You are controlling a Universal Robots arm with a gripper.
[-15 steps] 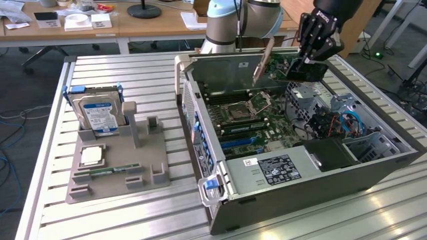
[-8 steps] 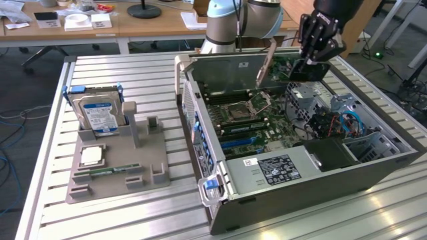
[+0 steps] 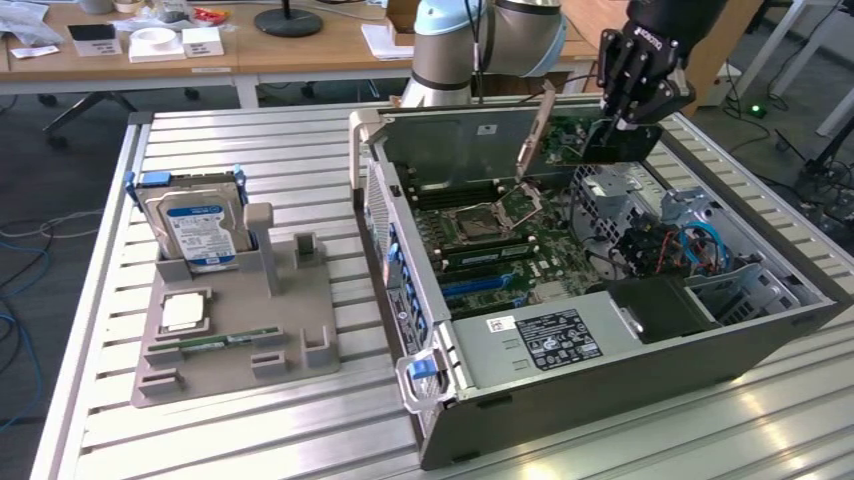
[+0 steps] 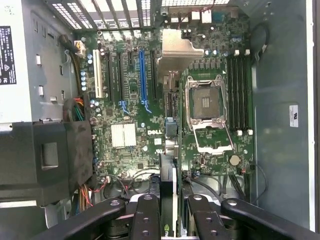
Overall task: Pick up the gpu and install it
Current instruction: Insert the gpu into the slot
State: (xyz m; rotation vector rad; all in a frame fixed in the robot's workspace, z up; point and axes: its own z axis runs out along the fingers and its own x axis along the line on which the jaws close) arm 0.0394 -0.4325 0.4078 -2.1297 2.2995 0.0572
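Fingers point(image 4: 148, 216) pinch gpu point(image 4: 167, 195) between them, over motherboard point(image 4: 135, 107).

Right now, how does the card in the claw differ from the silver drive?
The gpu is dark and thin; the hard drive is silver, thicker, blue-white labelled. The gpu hangs in the claw above the open case; the hard drive sits in a grey holder. Both stand on edge.

Robotics lab: a robot arm point(image 3: 483, 40) stands at a slotted metal table point(image 3: 240, 440), its gripper point(image 3: 625, 120) clamped on a graphics card point(image 3: 625, 147) above an open computer case point(image 3: 601, 350). Beside the case, a grey tray point(image 3: 227, 350) props a hard drive point(image 3: 198, 228) upright among other parts. Behind, wooden desks point(image 3: 134, 60) carry small boxes and papers; cables point(image 3: 27, 240) trail across the floor.
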